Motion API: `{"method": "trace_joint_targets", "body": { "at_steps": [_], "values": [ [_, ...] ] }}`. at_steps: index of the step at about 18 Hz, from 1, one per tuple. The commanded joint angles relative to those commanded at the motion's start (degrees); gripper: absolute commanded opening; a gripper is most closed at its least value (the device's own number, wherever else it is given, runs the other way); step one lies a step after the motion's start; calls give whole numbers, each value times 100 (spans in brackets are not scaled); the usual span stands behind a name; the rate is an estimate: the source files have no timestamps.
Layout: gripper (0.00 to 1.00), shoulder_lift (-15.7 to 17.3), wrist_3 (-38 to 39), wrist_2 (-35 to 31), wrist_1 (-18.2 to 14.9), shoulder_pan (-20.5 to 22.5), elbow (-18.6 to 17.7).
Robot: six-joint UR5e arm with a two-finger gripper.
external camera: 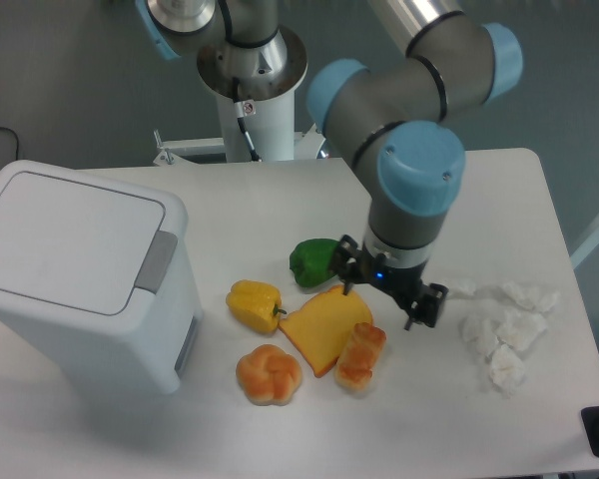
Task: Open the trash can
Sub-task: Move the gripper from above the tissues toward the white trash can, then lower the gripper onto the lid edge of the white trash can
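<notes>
the trash can [80,279] stands at the left of the surface [280,200], lid flat and shut, its grey tab [156,261] on the lid's right edge. the gripper [386,296] hangs well apart from it, over the toy foods, above the slice of bread and just beside the green pepper [315,261]. its fingers are spread and hold nothing.

the step in hand looks like the approach to the can. to do it well, the arm should probably lift enough to clear the yellow pepper [255,304] and the foods, cross left, and come down on the tab with one fingertip or with the fingers brought together, pressing straight down rather than sideways, so the light can does not slide or tip.

the can is smooth white plastic, boxy with rounded corners, and the lid sits in a shallow frame; the tab is a matte grey strip. the peppers are glossy and lobed, the bread a flat orange slab, the bun [269,374] knotted and golden, the pastry [359,356] ridged. crumpled white tissue [504,329] lies soft and irregular to the right.
</notes>
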State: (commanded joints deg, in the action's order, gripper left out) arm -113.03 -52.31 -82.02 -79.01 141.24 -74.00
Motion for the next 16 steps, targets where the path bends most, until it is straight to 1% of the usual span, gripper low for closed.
{"method": "trace_joint_targets", "body": {
  "at_steps": [2,7,9,11,15,16],
  "values": [
    [100,88,395,264,-9,-44,9],
    [100,325,1582,677,-35,-456,-9],
    [100,378,1995,844,-61,-536,-9],
    [100,448,2251,1046,-61,-607,0],
    [100,668,2506,1433,-149,-642,0],
    [100,677,2585,1495,-158,-650,0]
  ]
}}
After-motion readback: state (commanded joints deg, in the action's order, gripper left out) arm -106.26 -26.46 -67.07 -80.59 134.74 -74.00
